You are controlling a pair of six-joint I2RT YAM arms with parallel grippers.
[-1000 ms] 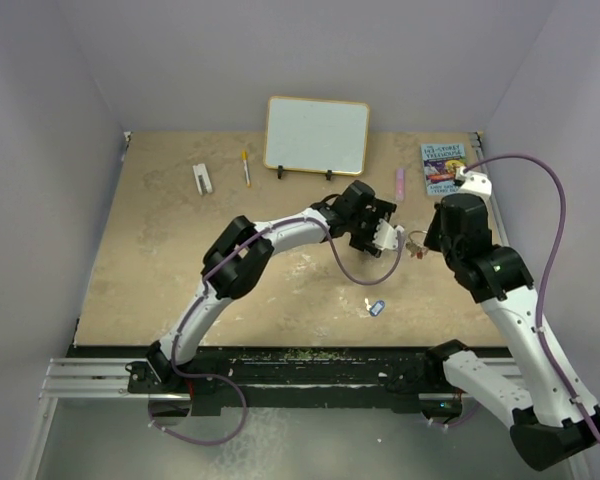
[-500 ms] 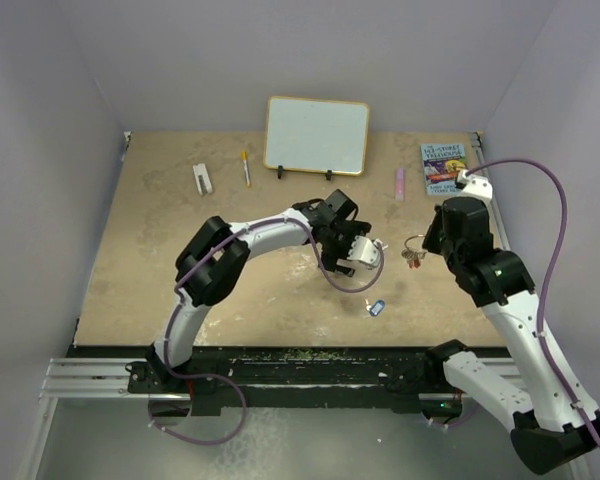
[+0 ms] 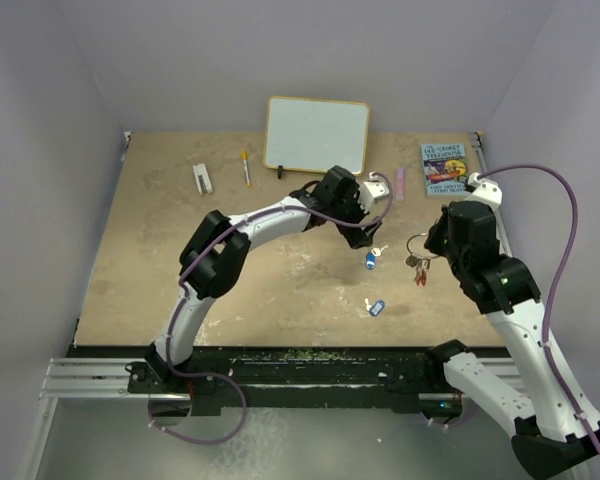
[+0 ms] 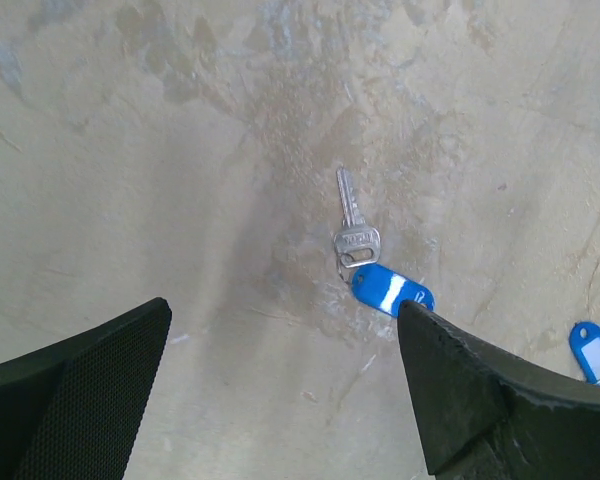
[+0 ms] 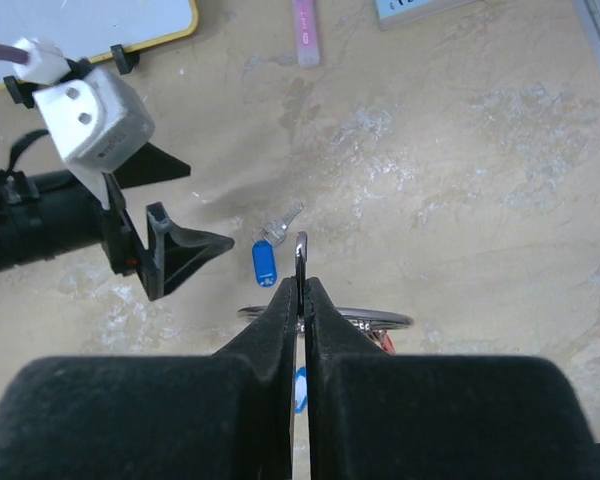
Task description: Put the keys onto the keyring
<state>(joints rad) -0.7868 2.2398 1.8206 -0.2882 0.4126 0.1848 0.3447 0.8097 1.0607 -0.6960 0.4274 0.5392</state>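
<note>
Pulls back toward the whiteboard, left fingers wide above a blue-tagged key on the surface; clamps the keyring between right fingers.

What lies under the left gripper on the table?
Below the open left gripper, a silver key with a blue tag lies flat on the table. A second blue tag shows beside one finger, which covers part of it.

left end effector drawn back from keyring, blue-tagged key now lying on table
</note>
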